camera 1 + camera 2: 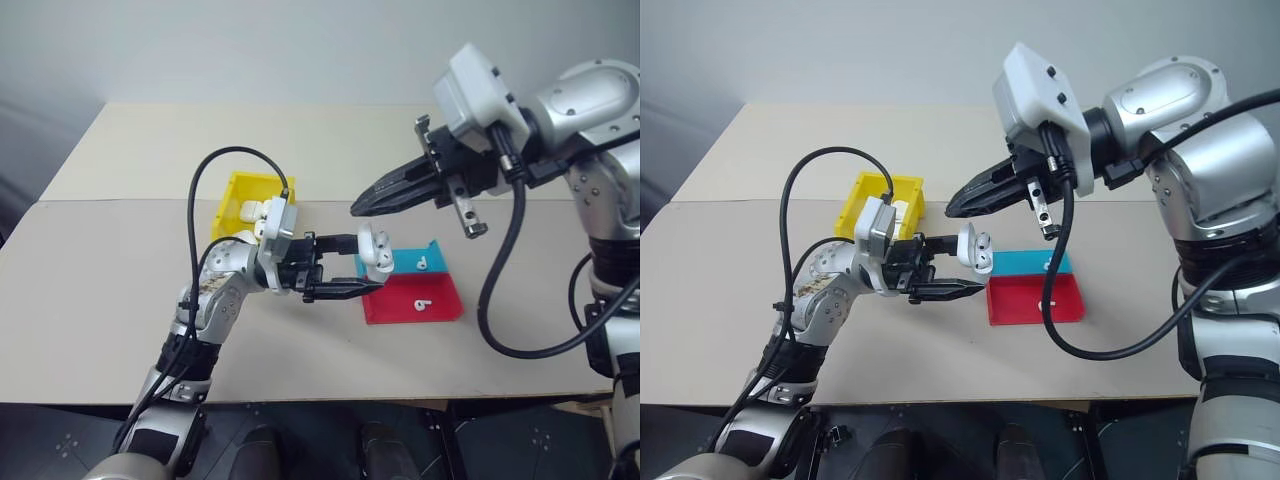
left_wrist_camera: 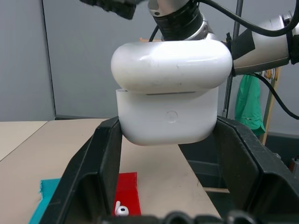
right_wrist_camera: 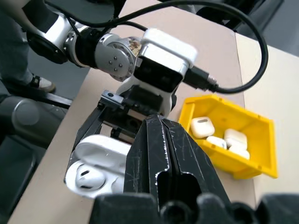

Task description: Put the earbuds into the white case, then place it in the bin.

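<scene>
Beige table (image 1: 120, 300) w/ seam across top, plain grey wall (image 1: 250, 50) behind, dark floor (image 1: 60, 440) below.

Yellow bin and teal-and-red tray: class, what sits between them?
In the left eye view, the left gripper hangs between the yellow bin and the tray, holding the white case above the bare table.

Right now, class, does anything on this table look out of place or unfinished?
Nothing is spilled or damaged. The white case hangs in the left tool above the table with its lid open. Two earbuds lie loose on the teal-and-red tray. The yellow bin already holds several other white cases.
</scene>
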